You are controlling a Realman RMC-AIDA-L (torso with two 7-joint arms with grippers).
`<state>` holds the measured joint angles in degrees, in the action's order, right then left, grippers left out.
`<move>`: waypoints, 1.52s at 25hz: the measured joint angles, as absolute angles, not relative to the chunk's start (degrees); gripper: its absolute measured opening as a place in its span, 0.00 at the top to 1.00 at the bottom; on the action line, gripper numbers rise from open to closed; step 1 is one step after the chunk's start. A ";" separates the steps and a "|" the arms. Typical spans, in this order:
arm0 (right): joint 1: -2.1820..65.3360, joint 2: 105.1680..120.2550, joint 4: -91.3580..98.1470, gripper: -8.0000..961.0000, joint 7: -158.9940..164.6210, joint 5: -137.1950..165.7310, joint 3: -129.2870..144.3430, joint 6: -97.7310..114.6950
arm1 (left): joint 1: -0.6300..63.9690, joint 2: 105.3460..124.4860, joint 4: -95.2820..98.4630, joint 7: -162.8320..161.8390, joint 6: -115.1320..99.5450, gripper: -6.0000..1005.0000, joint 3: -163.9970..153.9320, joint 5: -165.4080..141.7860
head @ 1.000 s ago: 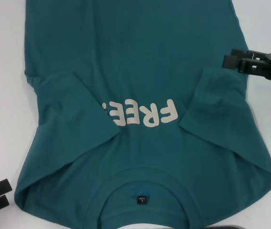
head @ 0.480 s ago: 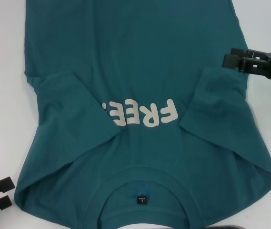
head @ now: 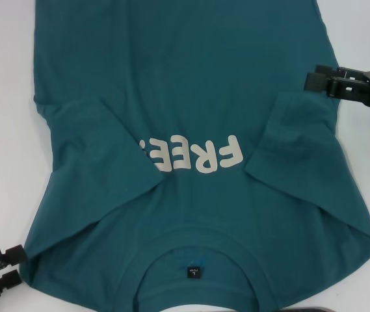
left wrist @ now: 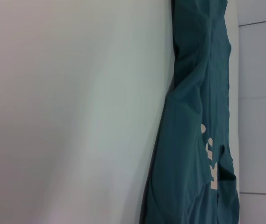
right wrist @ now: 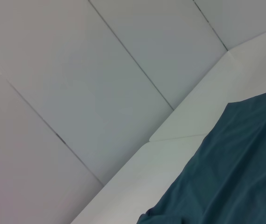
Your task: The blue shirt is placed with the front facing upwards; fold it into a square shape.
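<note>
The left gripper (head: 6, 268), jaws apart, has crept closer to the blue shirt (head: 185, 97) shoulder, likely to grab it, while the right gripper (head: 311, 80) is open too.

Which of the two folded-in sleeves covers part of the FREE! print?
The sleeve on the robot's left: its edge overlaps the end of the cream print on the blue shirt. The right-side sleeve stops short of the letters.
</note>
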<state>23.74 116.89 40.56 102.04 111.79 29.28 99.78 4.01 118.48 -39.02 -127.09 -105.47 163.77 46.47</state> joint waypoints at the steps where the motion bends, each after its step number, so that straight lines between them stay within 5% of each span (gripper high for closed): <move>1: 23.73 116.89 40.55 0.04 102.04 111.79 29.27 99.81 | 4.11 118.50 -39.02 -127.08 -105.47 0.07 163.76 46.46; 9: 23.60 116.81 40.54 0.04 102.04 111.79 29.25 99.93 | 4.55 118.58 -39.02 -127.16 -105.28 0.15 163.80 45.83; 38: 24.00 116.80 40.51 0.04 102.04 111.66 29.06 100.02 | 5.41 118.47 -38.93 -127.53 -103.70 0.15 163.79 44.85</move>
